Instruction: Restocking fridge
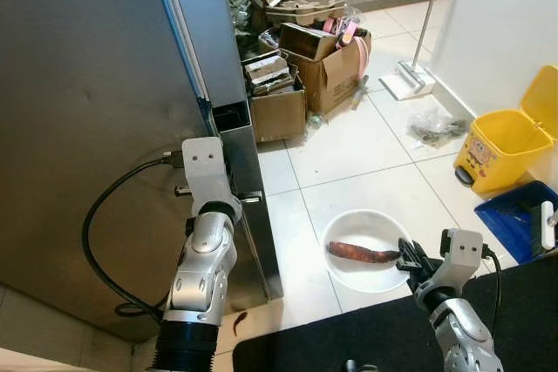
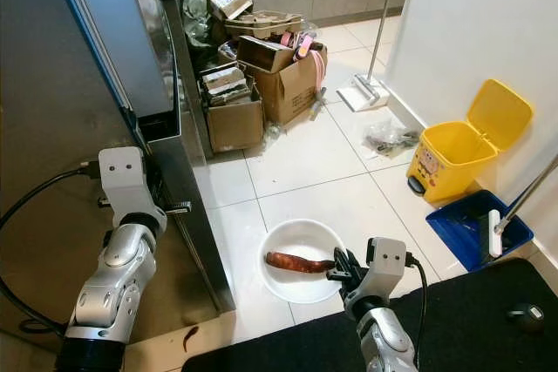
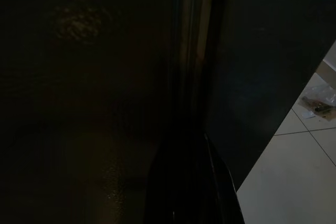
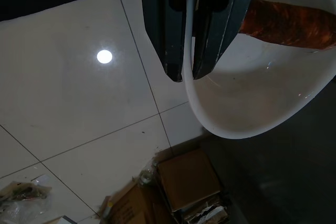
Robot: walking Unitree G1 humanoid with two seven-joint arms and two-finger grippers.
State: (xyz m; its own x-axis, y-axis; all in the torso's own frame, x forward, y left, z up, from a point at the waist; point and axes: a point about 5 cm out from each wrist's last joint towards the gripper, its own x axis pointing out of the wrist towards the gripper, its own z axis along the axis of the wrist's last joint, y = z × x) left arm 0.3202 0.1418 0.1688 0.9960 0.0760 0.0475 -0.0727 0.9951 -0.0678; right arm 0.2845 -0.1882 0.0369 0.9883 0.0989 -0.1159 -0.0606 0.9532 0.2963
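Observation:
A white bowl [image 1: 342, 226] is held up above the tiled floor with a long reddish-brown sweet potato [image 1: 359, 253] lying in it. My right gripper [image 4: 188, 74] is shut on the bowl's near rim, one finger [image 4: 164, 35] outside and one inside, close to the potato's end; the left eye view places this right gripper [image 1: 406, 260] at the bowl's right side. The steel fridge [image 1: 87, 128] stands at the left. My left gripper [image 1: 234, 196] is raised against the fridge's front edge, and the left wrist view is very dark.
Open cardboard boxes [image 1: 327, 67] full of clutter stand behind the fridge. A flat mop [image 1: 405, 84], a plastic bag [image 1: 436, 128], a yellow bin [image 1: 510, 141] and a blue dustpan [image 1: 514, 215] line the right wall. A black mat [image 1: 366, 337] lies under me.

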